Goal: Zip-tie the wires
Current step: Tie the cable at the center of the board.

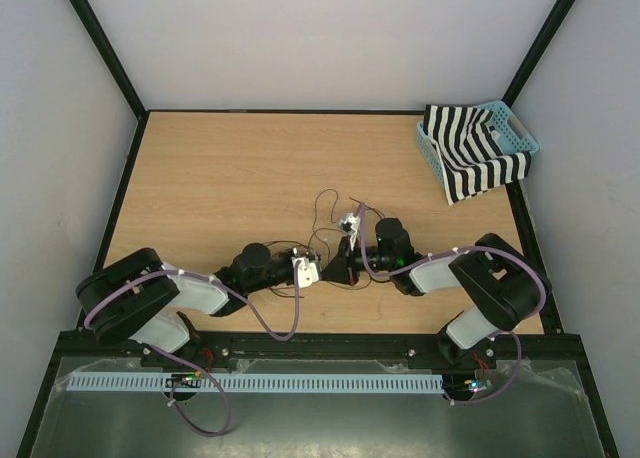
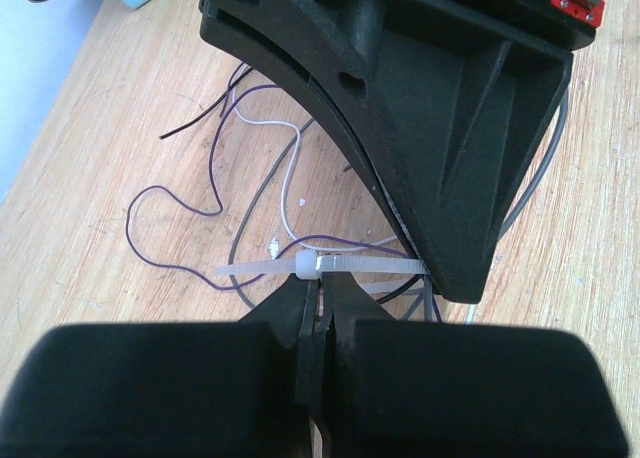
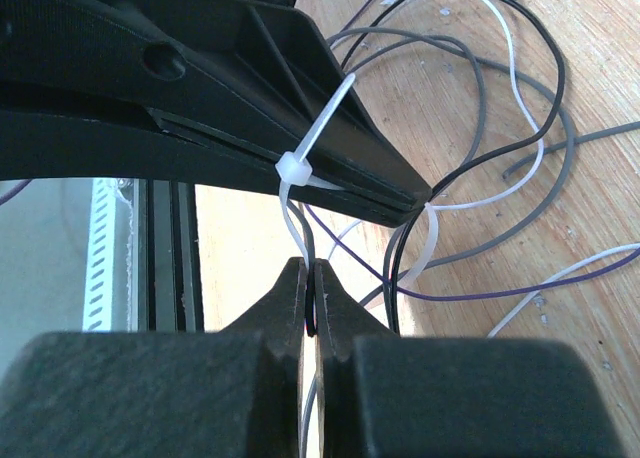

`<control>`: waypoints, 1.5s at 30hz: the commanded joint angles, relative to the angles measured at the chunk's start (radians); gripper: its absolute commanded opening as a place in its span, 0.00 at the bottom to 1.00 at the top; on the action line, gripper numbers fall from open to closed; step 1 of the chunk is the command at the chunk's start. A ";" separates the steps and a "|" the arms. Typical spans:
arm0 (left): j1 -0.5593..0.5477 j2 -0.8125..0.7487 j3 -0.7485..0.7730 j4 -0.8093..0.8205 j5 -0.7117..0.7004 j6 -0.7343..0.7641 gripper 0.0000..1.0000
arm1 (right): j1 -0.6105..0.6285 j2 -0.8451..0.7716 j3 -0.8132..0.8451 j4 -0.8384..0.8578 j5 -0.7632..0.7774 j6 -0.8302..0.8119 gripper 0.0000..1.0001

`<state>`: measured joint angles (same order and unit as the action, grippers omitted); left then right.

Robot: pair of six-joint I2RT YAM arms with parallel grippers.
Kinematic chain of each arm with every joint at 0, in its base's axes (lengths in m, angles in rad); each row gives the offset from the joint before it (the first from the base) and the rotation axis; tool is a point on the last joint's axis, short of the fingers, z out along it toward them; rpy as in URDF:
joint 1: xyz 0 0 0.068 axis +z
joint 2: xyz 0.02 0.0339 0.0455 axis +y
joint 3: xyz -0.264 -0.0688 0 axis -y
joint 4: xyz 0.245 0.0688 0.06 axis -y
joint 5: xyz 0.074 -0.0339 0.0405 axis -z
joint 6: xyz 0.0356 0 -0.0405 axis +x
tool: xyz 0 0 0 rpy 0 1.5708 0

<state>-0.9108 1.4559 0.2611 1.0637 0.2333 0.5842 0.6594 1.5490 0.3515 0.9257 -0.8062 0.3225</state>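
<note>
Pinches the zip tie (image 2: 360, 265) near its head in the left gripper (image 2: 320, 283). Clamps its strap in the right gripper (image 3: 310, 275), amid the wires (image 3: 490, 156).

One zip tie (image 3: 290, 165). At least four wires (image 3: 563, 73) by colour: black, white, grey and purple; the tangle hides the exact total. Two robot arms, the left arm (image 1: 190, 293) and the right arm (image 1: 480, 278). One blue basket (image 1: 429, 150). One striped cloth (image 1: 470, 158). One wooden table (image 1: 230, 168).
</note>
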 commanded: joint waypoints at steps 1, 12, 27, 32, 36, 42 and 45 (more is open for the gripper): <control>-0.013 0.005 -0.012 0.015 0.005 0.017 0.00 | -0.011 0.007 0.038 0.006 -0.018 0.012 0.02; -0.022 0.018 -0.015 0.012 0.002 0.014 0.00 | -0.022 0.025 0.060 0.000 -0.025 0.028 0.00; -0.042 0.047 -0.019 0.011 -0.012 0.028 0.00 | -0.024 0.027 0.094 -0.042 -0.031 0.030 0.00; -0.048 0.046 -0.022 0.011 -0.018 0.029 0.00 | -0.032 0.025 0.094 -0.049 -0.028 0.029 0.00; -0.052 0.048 -0.024 0.012 -0.018 0.028 0.00 | -0.038 0.027 0.102 -0.056 -0.026 0.029 0.00; -0.054 0.048 -0.019 0.011 -0.038 0.003 0.00 | -0.038 0.048 0.124 -0.070 -0.041 0.034 0.00; -0.046 0.042 -0.012 0.012 -0.044 -0.020 0.00 | -0.038 0.040 0.107 -0.080 -0.040 0.019 0.00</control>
<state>-0.9501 1.4906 0.2543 1.0859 0.1768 0.5961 0.6285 1.5940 0.4358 0.8127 -0.8295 0.3447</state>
